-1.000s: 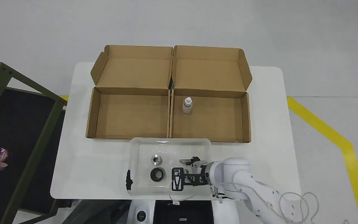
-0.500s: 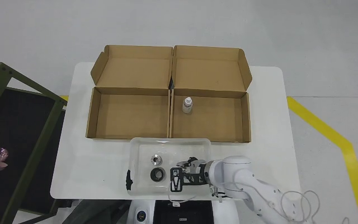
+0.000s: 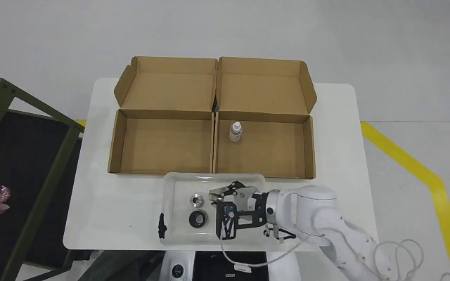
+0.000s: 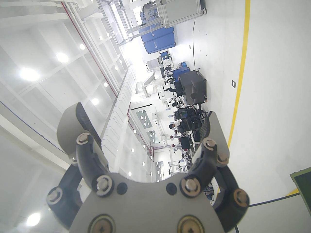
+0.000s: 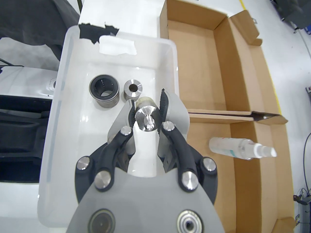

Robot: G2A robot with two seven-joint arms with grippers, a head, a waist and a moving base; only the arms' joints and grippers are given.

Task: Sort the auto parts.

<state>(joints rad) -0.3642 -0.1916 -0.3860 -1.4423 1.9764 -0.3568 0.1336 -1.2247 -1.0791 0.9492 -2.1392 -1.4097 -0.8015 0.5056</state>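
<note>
Steel cylinder point(image 5: 145, 120) clamped between the two fingers of my right gripper point(image 5: 147, 101), its polished end face turned to the wrist camera, held over the inside of the clear plastic bin point(image 5: 56, 81). In the top view the bin sits at the lower centre of the frame on the white table point(image 3: 337, 126), and my right gripper hangs over the bin's upper middle.

Two more parts rest on the bin floor near my fingers but apart from them: a small steel bushing point(image 5: 132, 88), bore up, and just beside it a black bearing sleeve point(image 5: 104, 90). In the top view both lie left of my gripper, the bushing above the sleeve. A strip of black tape point(image 5: 97, 31) and a white label point(image 5: 117, 47) mark the bin's end wall, at the left of the bin in the top view.

Above the bin in that frame, two open cardboard boxes stand side by side with their walls touching and their flaps folded back toward the upper edge: the left box point(image 3: 163, 144) and the right box point(image 3: 281, 147). A white spray bottle point(image 3: 237, 131) is in the right box, close to the shared wall.

My left gripper point(image 4: 144, 112) points roughly level across a bright hall, fingers spread wide apart.
</note>
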